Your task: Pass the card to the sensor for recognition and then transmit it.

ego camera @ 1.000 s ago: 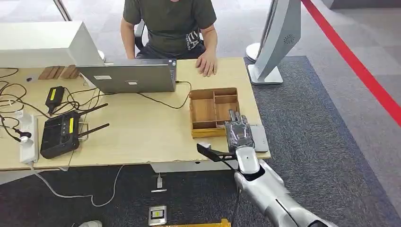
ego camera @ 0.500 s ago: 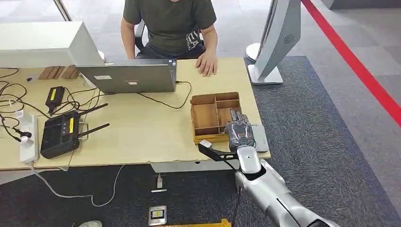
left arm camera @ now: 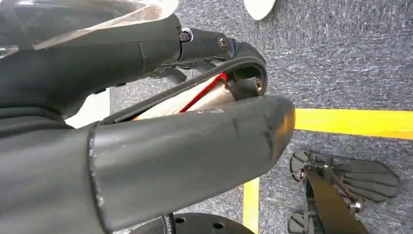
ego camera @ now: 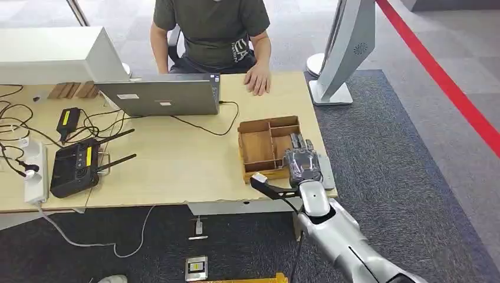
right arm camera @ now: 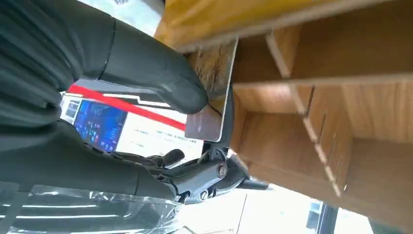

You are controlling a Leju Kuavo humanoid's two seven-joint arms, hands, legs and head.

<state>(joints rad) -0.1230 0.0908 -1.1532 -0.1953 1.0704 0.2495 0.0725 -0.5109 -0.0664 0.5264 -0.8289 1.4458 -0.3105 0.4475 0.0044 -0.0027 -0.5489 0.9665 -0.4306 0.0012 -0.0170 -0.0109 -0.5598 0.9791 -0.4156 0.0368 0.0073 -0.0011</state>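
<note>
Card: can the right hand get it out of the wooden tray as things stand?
Probably yes. The right hand already pinches the card over the wooden tray, and nothing visible blocks the way up and out.

A pale wooden desk stands on dark grey carpet (a red stripe runs diagonally across the paler floor beyond), with a grey stand beside its far corner.

Head view: high, looking down over the tabletop. Right wrist view: close behind the fingers, sharing the wooden tray. Left wrist view: floorward.
</note>
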